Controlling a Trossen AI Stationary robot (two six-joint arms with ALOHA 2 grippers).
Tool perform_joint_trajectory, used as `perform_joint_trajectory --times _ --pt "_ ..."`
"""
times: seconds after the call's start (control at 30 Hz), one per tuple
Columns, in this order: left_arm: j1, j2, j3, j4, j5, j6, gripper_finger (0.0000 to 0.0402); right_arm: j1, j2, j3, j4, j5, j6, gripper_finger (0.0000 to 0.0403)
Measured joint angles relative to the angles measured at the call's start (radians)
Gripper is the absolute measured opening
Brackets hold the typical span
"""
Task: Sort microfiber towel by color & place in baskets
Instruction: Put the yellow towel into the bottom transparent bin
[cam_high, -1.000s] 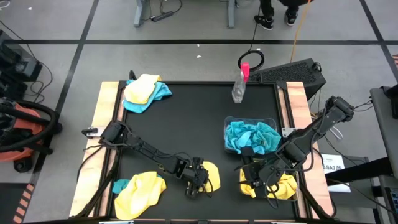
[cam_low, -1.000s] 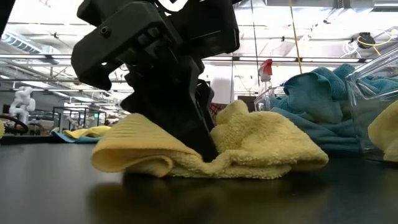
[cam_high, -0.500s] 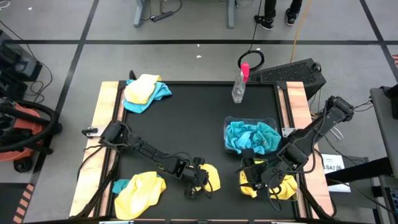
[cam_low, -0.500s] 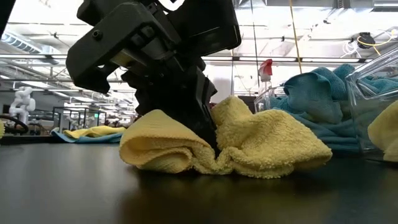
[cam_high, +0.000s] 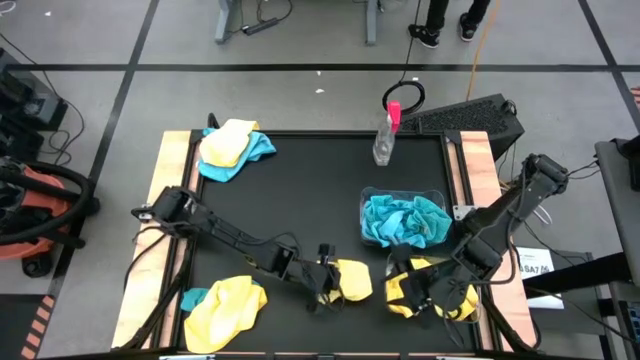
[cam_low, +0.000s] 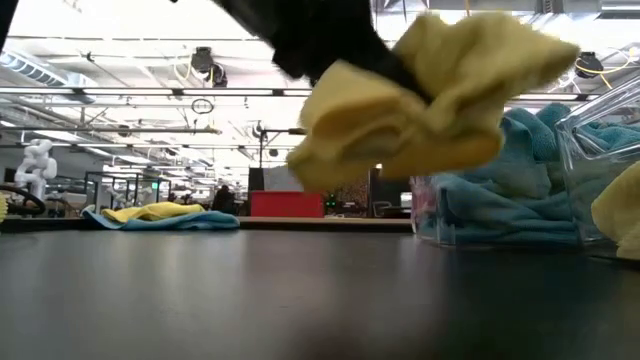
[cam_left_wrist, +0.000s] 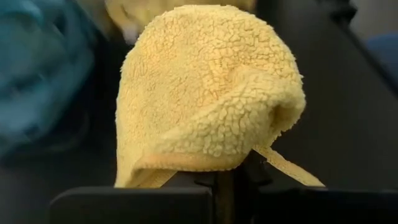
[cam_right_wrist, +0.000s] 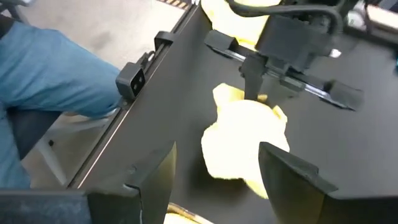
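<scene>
My left gripper (cam_high: 327, 281) is shut on a yellow microfiber towel (cam_high: 353, 280), which hangs above the table's near middle. In the low view the towel (cam_low: 430, 95) is clear of the tabletop. My right gripper (cam_right_wrist: 217, 150) hovers open over the near-right basket (cam_low: 603, 125), which holds yellow towels (cam_high: 445, 298). It looks toward the held towel (cam_right_wrist: 244, 142). The other basket (cam_high: 372, 196), farther back, is full of blue towels (cam_high: 405, 220). My left gripper pinches a bunched fold of the yellow towel (cam_left_wrist: 205, 163) between its two fingers (cam_left_wrist: 231, 182). A hemmed edge (cam_left_wrist: 283, 165) trails from the pinch. The fingers slant down from the table's left. The towel is lifted clear of the table and bulges out past the fingertips.
A clear spray bottle with a pink top (cam_high: 386, 135) stands at the far edge. Yellow and blue towels lie at the far left corner (cam_high: 232, 148) and the near left corner (cam_high: 222, 305). Blue cloth (cam_right_wrist: 50, 68) shows beyond the table's edge.
My left gripper has taken hold of the yellow towel, which bunched up at the fingers. It has then risen and tipped up, lifting the whole towel clear of the table and carrying it a little toward the right edge.
</scene>
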Motion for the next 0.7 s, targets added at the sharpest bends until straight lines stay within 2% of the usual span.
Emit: perform_joint_trajectory --times 0.17,0.43,0.7 --pt "0.01 -0.011 0.002 0.092 -0.001 0.008 0.0018 0.04 0.0 0.0 0.021 0.077 -0.042 0.022" --pt "0.039 -0.015 0.002 0.166 0.001 0.003 0.0018 0.08 0.0 0.0 0.044 0.107 -0.073 0.022" --pt "0.051 -0.015 0.002 0.265 0.09 0.002 0.0018 0.092 0.07 0.0 0.074 0.215 -0.146 0.022"
